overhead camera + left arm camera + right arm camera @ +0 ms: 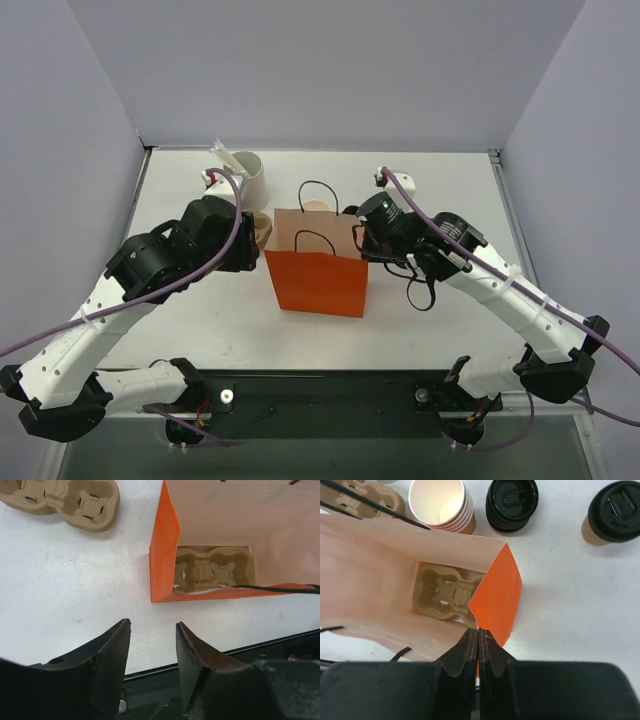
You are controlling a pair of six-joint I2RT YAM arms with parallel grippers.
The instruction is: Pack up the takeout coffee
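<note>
Grey walls close in a white desk (75, 590) with an orange paper bag (315, 280) standing open at its middle.

The right tool (478, 630) has its jaws pressed fully together at the bag's right rim. A sliver of orange shows between them, so it seems to be pinching the paper to keep the mouth open, though the contact itself is hard to make out. The left tool (152, 625) hangs just off the bag's left side. Its jaws are about half apart with nothing between them, and they point down at bare desk.

Inside the bag, flat on its floor, lies a moulded pulp cup carrier (442, 592) with its sockets unfilled. A second carrier (65, 502) rests on the desk beyond the bag's left corner.

Behind the bag, on the far side from the arm bases, stands a stack of lidless paper cups (442, 505). A pile of black lids (512, 502) is beside it, further right. Further right again, well clear of the bag, is the takeout coffee (615, 512), a tan cup with a black lid, upright on the desk and touched by neither tool.

By my reading the preparation is done: the bag is open and the carrier is seated in it. The main step is left. The coffee has to be gripped, carried over the rim and set down into a socket of the carrier. The free left tool is on the opposite side of the bag from the cup.
</note>
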